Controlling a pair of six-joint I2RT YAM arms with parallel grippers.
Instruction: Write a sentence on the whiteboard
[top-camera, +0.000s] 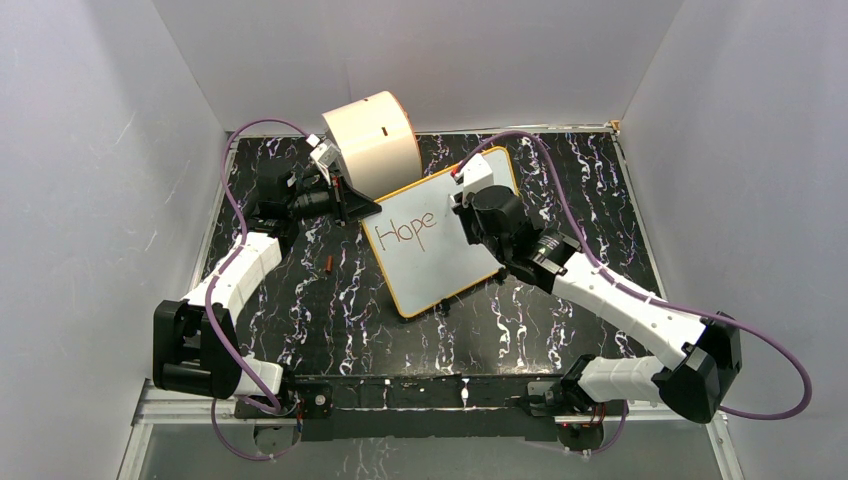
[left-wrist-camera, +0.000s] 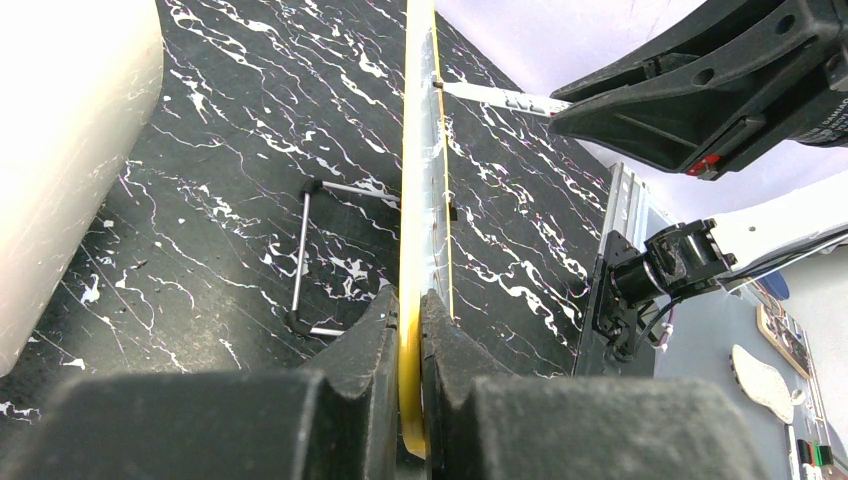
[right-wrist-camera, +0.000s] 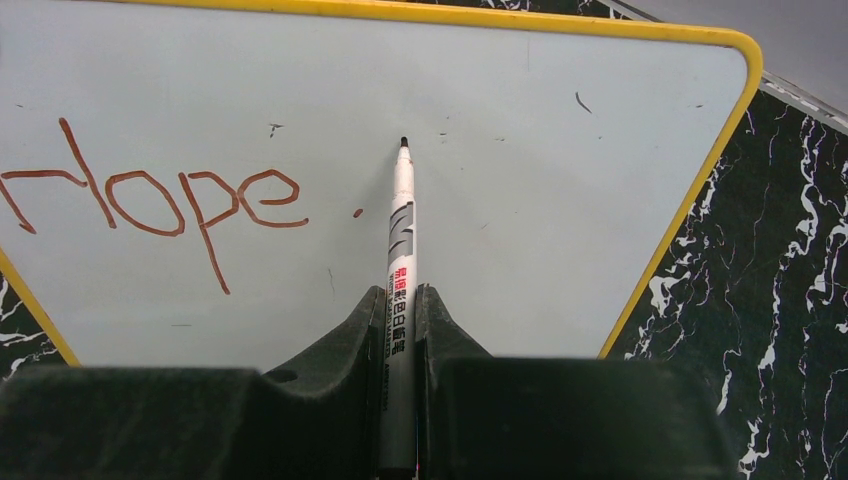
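Top view, left to right: the cream drum (top-camera: 375, 140) lies at 12 o'clock on the black marbled table (top-camera: 300, 320). Just below it, the left gripper (top-camera: 345, 205) has its fingers pressed together on the orange-yellow rim of the whiteboard (top-camera: 445, 265), at the board's 10 o'clock corner. The left wrist view shows the rim pinched edge-on between the jaws. The whiteboard rests tilted at mid-table. A small red-brown object (top-camera: 328, 264), possibly a cap, lies at its 8 o'clock. Of the sentence (top-camera: 405, 228), only "Hope" is written, across the upper left of the board. The right gripper (top-camera: 465, 205) is closed on a white marker (right-wrist-camera: 402, 240), whose tip sits at 2 o'clock from the final "e". Whether the tip touches the surface cannot be told. The step in hand is judged to be starting the second word. The next move calls for light, even tip pressure and a clear gap after "Hope", with the left grip bracing the board.
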